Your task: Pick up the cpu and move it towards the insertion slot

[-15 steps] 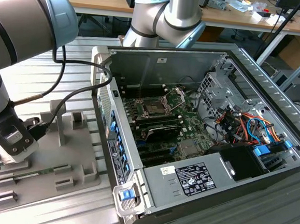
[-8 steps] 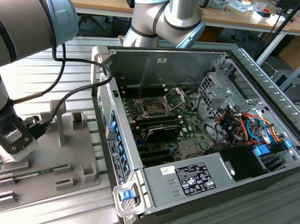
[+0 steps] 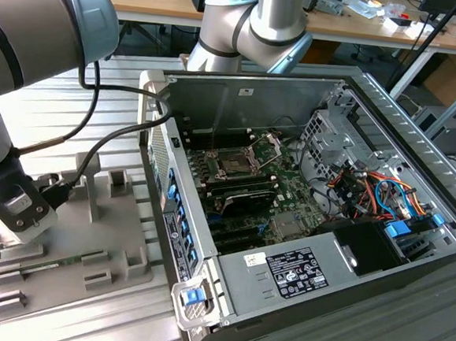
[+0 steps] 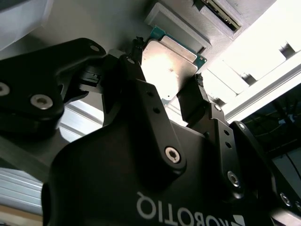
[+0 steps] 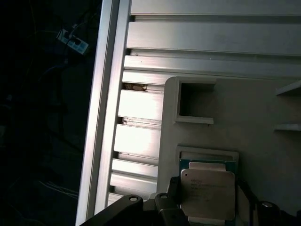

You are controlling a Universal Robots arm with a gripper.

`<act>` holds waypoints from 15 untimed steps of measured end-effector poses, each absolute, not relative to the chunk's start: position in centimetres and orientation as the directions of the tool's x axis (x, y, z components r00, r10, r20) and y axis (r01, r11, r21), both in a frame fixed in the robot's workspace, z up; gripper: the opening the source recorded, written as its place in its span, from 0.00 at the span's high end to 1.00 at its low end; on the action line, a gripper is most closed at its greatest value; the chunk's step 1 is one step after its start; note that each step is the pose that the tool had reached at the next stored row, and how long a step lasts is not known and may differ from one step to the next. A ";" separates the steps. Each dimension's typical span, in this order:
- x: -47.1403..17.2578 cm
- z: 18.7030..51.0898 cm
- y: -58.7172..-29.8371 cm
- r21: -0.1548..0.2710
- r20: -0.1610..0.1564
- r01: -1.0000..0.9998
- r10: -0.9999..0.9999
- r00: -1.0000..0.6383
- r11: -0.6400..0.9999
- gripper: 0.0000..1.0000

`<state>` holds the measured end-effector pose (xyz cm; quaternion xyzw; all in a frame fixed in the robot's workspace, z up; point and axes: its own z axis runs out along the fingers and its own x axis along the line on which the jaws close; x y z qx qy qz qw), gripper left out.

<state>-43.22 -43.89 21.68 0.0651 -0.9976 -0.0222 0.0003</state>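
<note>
The cpu [image 5: 207, 188], a small square chip with a pale silver top and a green rim, lies in a pocket of the grey tray [image 5: 263, 122]. In both wrist views my gripper [image 5: 208, 195] has its black fingers [image 4: 134, 63] against two opposite edges of the cpu [image 4: 171, 56], shut on it. In the exterior view the arm's wrist [image 3: 16, 205] hangs low over the tray [image 3: 73, 229] at that view's left. The insertion slot [image 3: 236, 162], a dark square socket with its metal plate hinged up, sits on the motherboard inside the open computer case, well away from the gripper.
The open computer case [image 3: 300, 263] has tall metal walls, cables and drive bays on the exterior view's right. The tray has raised blocks [image 3: 116, 181] and a long green memory stick [image 3: 43, 265]. The slatted aluminium table ends at an edge [image 5: 101, 117] close beside the tray.
</note>
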 end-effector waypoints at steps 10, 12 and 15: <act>-43.2 22.2 -43.9 0.044 -0.002 -0.130 -0.130 -0.992 0.991 0.45; -43.2 22.3 -43.9 0.044 -0.002 -0.130 -0.130 -0.992 0.991 0.45; -43.2 22.5 -43.9 0.044 -0.002 -0.130 -0.130 -0.992 0.991 0.45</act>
